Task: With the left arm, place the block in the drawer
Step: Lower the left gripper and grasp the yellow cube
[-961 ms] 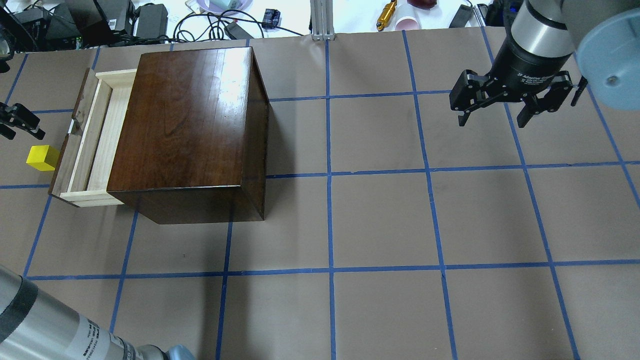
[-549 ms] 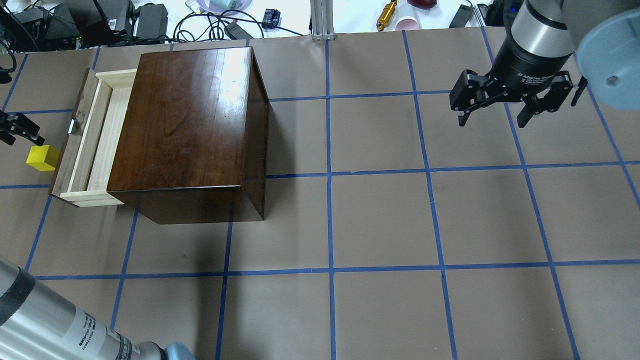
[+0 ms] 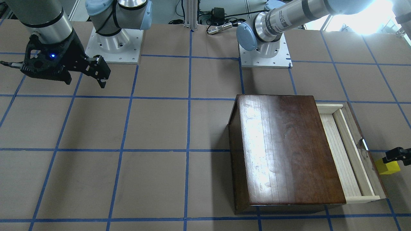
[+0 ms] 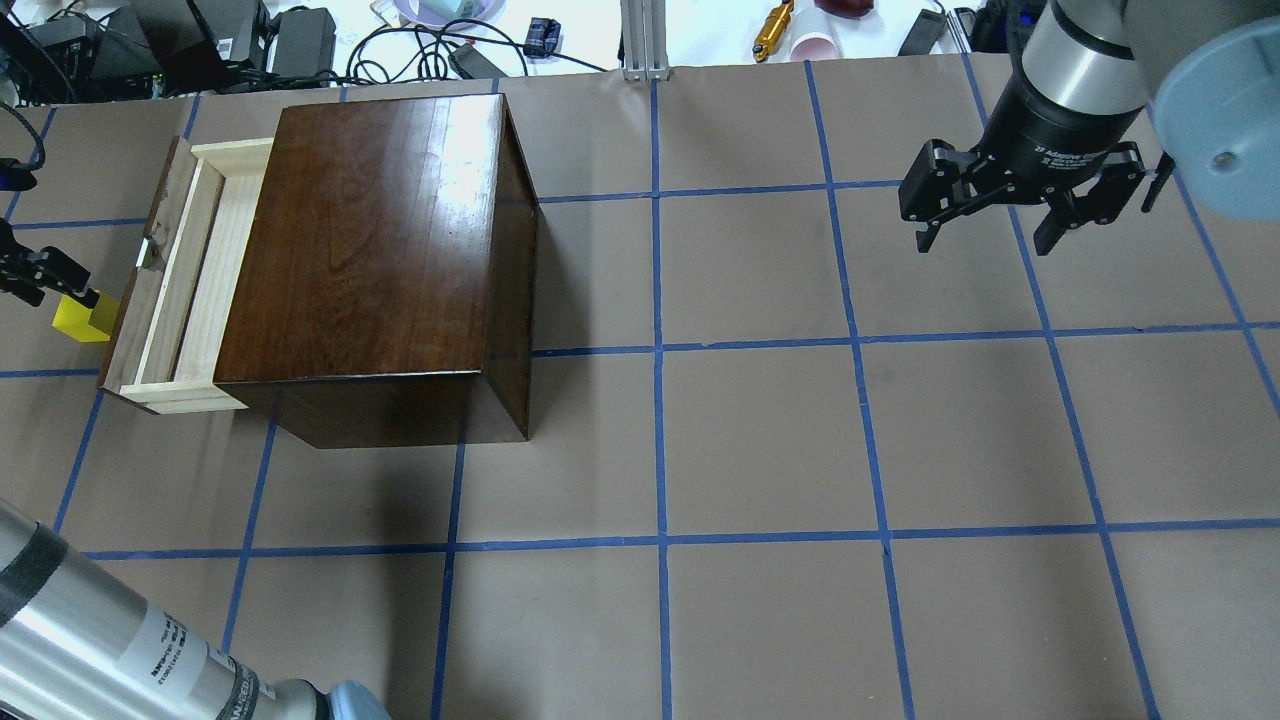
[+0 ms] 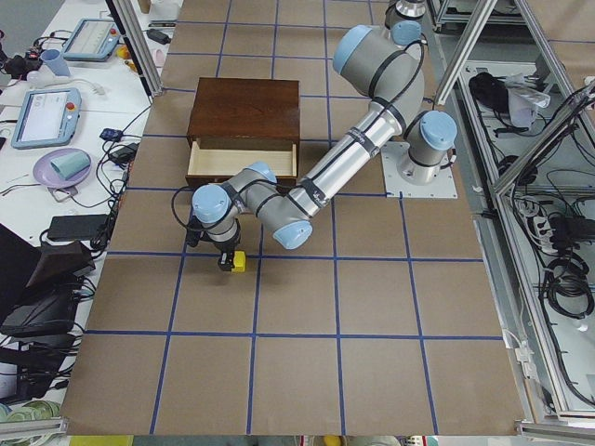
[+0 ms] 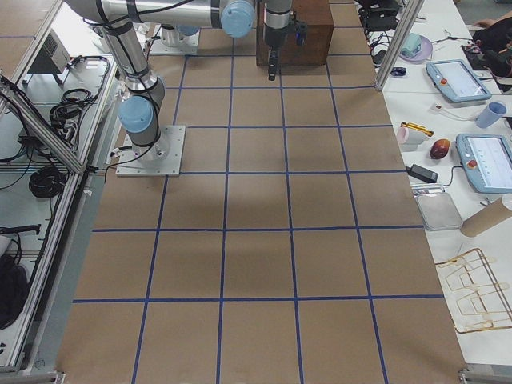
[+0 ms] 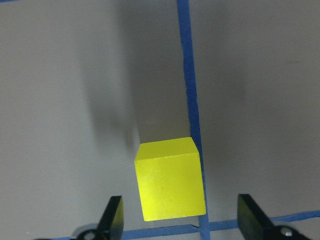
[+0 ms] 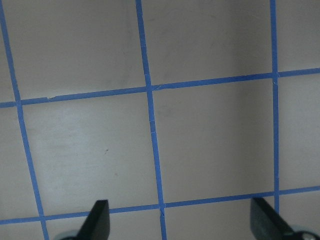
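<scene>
The block (image 4: 80,318) is seen lying on the bench (image 4: 760,440) close to its left end, out in front of the dark front panel of the drawer (image 4: 190,290). From overhead it appears just beside that panel; whether the two touch cannot be told. In the left wrist view one side of the block (image 7: 171,179) is set against a strip of blue tape, close to where two strips cross.

The drawer is pulled out of the dark wooden box (image 4: 370,240) toward the bench's left end, and its pale wooden floor is exposed. The box is placed on the left half of the bench, nearer the edge far from the robot.

The left arm (image 5: 353,149) is stretched past the box and bent down over the block. The left claw (image 7: 182,222) is held with its fingers (image 7: 112,220) apart, one on each side of the block, and a gap is seen between each finger and the cube, so nothing is gripped. In the front-facing view the left claw (image 3: 398,155) is seen partly covering the block (image 3: 388,167) at the picture's edge.

The right claw (image 4: 985,240) is held above the right half of the bench, well apart from the box. Its fingers are spread wide, and only taped bench surface is seen between them in the right wrist view.
</scene>
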Tool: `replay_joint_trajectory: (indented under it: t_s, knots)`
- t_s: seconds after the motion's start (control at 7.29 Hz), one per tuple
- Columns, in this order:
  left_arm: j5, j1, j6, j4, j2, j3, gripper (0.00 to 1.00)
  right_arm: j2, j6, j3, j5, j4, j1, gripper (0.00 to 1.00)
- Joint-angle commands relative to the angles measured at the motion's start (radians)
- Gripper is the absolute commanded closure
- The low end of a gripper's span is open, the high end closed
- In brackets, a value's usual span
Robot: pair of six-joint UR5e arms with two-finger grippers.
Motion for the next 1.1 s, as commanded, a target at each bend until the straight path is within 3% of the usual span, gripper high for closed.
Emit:
replay_joint_trajectory:
  t_s: [0.0,0.96]
  knots:
    - [0.008,0.001,0.000,0.022,-0.025,0.006,0.17,0.000,0.000,0.000,0.000,0.000,0.000,0.00]
    - [-0.001,0.001,-0.004,0.043,-0.056,0.000,0.18,0.000,0.000,0.000,0.000,0.000,0.000,0.00]
